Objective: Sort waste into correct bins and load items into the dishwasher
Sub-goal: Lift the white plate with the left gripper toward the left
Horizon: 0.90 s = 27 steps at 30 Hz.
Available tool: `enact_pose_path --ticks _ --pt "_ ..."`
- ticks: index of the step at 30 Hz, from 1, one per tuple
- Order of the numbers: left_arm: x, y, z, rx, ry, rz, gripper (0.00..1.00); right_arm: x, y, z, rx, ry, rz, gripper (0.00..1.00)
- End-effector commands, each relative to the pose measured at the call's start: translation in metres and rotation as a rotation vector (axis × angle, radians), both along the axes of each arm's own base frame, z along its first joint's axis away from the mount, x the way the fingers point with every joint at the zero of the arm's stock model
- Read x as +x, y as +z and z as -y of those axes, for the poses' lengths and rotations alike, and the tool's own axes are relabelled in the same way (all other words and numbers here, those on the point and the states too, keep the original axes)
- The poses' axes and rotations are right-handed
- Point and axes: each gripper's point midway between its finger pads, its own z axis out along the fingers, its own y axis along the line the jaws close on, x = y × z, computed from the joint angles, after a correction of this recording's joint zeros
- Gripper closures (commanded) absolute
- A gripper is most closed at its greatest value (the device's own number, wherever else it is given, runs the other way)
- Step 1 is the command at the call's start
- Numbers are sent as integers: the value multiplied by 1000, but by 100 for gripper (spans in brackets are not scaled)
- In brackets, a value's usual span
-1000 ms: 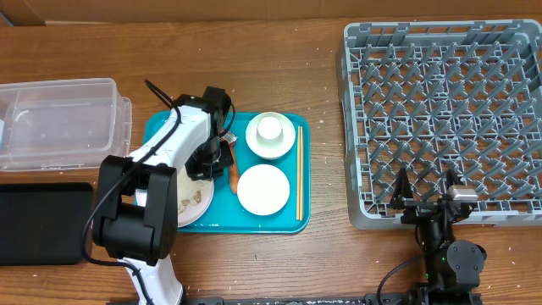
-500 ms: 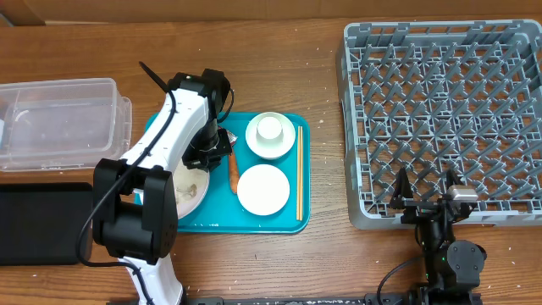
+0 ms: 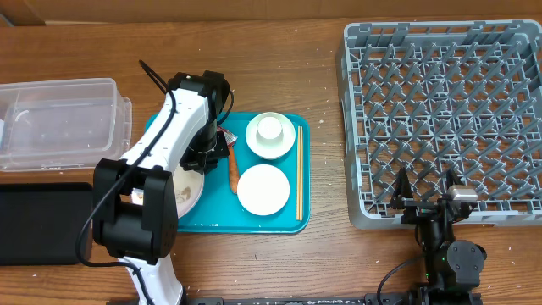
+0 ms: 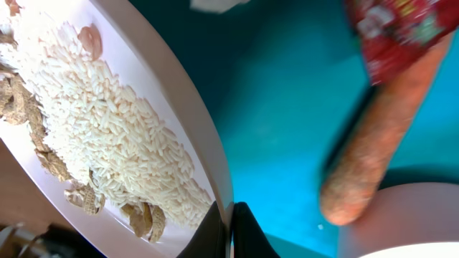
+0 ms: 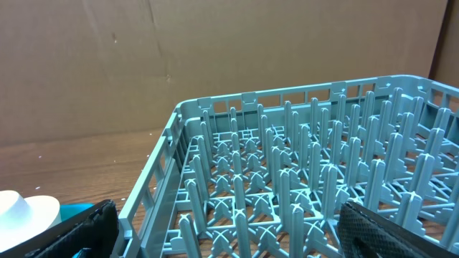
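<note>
Currently we see the left gripper [image 4: 231,215] clenched on the plate [image 4: 154,72] rim, at 8 o'clock of the teal tray [image 4: 287,129]; any tilt could spill rice [image 4: 107,122]. Right gripper [image 5: 226,215] hangs released.

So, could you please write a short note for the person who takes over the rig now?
Left tool: shut on the rim of the plate, which holds rice scraps.
Right tool: open, idle beside the rack.
Carrot, red wrapper, two bowls, cup and chopsticks are all on the teal tray.
Done: nothing loaded, the rack holds no dishes.
Left: waste into the clear tub and black tray, dishes into the rack.
</note>
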Motion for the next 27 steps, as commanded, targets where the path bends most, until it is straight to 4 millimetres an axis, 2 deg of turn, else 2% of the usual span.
enact_pose_path --ticks 1,8,13,19,24,27 --pt "2 8 -14 100 8 7 96 0 -2 2 -4 -12 4 0" --pt "-1 16 -22 148 -1 -7 96 0 -2 2 -4 -12 4 0" --pt "2 39 -44 293 26 23 96 0 -2 2 -4 -12 4 0" --pt "18 60 -51 286 63 81 96 0 -2 2 -4 -12 4 0" --pt "25 84 -85 306 156 106 96 0 -2 2 -4 -12 4 0" --pt "29 89 -103 295 210 120 96 0 -2 2 -4 -12 4 0"
